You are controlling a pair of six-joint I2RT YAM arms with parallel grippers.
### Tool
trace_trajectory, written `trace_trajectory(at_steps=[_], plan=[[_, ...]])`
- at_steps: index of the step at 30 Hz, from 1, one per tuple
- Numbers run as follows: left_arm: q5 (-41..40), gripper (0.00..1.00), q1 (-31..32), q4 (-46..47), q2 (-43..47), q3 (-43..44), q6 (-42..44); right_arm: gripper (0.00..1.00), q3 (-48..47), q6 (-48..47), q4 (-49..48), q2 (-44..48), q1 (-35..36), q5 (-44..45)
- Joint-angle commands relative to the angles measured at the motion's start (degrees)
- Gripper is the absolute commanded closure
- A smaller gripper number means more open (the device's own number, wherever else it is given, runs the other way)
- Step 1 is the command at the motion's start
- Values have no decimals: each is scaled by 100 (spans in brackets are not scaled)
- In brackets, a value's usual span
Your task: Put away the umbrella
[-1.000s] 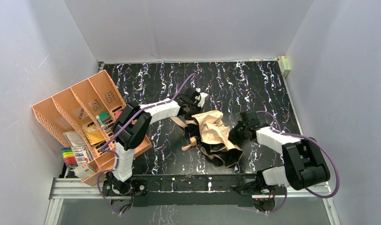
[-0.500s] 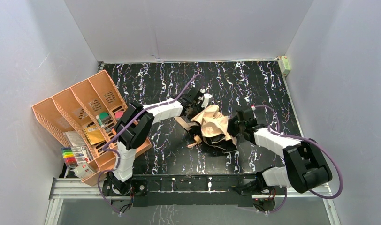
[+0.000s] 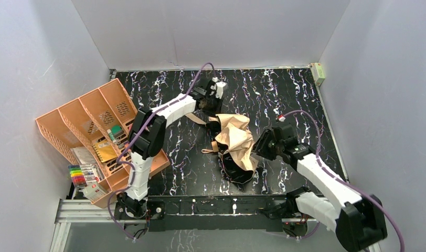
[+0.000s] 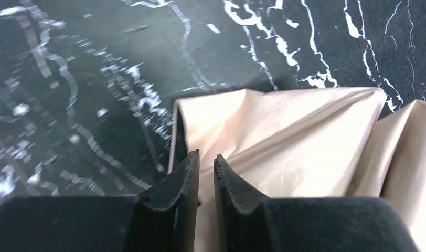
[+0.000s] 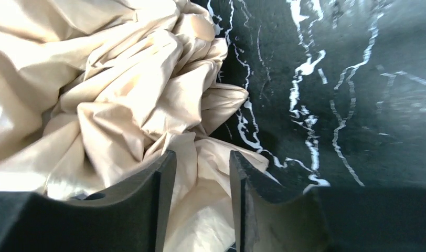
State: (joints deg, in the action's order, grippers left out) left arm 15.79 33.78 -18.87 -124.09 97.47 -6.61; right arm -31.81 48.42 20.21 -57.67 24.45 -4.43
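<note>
The tabletop (image 3: 284, 89) is black with white veins; at its left an orange slotted organizer (image 3: 98, 110) sits askew, a yellow notebook (image 3: 107, 151) in it; a pack of coloured markers (image 3: 78, 175) lies at its near end; a small pale box (image 3: 318, 72) sits at the far right corner.

bright even light, left-wrist motion blur

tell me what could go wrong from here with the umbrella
The umbrella lies crumpled and loose, both grippers' jaws apart, so its folds may spread.
The right gripper has only cloth between its fingers; closing there might pinch fabric alone and slip.
The left gripper sits at a thin cloth edge, easy to miss.
</note>
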Motion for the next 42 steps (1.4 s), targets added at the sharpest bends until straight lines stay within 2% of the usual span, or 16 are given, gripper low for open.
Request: trace_trajectory(at_steps=[1,6,9,14,19,21,24,29,31,36,39,42], plan=[[-128,82,-308,-208,1156,-257,-72,46,-323,-651,638,717,2,747],[-839,82,-480,-203,2298,-1241,-518,42,-1201,-1267,1258,298,-14,1515],[-1152,82,-508,-180,3004,-2120,-917,43,-1618,-1664,1481,-245,-28,1698],[-814,90,-399,-56,3770,-3412,-1479,45,-1883,-2076,1519,-935,-44,1564],[-835,95,280,432,3908,-4300,-2001,50,-1994,-2303,1430,-1489,-89,1341],[-992,96,629,606,3785,-4407,-2143,52,-1993,-2318,1494,-1672,-89,1197],[-891,98,778,1048,3544,-4603,-2394,53,-1812,-2299,1464,-1800,-91,824],[-734,99,775,1538,2895,-4536,-2367,57,-1096,-1788,490,-1789,46,-656],[-759,100,779,1592,2621,-4358,-2253,59,-917,-1503,199,-1792,205,-896],[-859,100,743,1516,2085,-3778,-1831,57,-441,-928,-874,-1705,376,-1705],[-1082,100,655,1170,1910,-3320,-1586,52,-422,-885,-829,-1472,377,-1301],[-1168,100,445,984,2090,-3227,-1498,44,-619,-1053,-113,-919,368,-136]])
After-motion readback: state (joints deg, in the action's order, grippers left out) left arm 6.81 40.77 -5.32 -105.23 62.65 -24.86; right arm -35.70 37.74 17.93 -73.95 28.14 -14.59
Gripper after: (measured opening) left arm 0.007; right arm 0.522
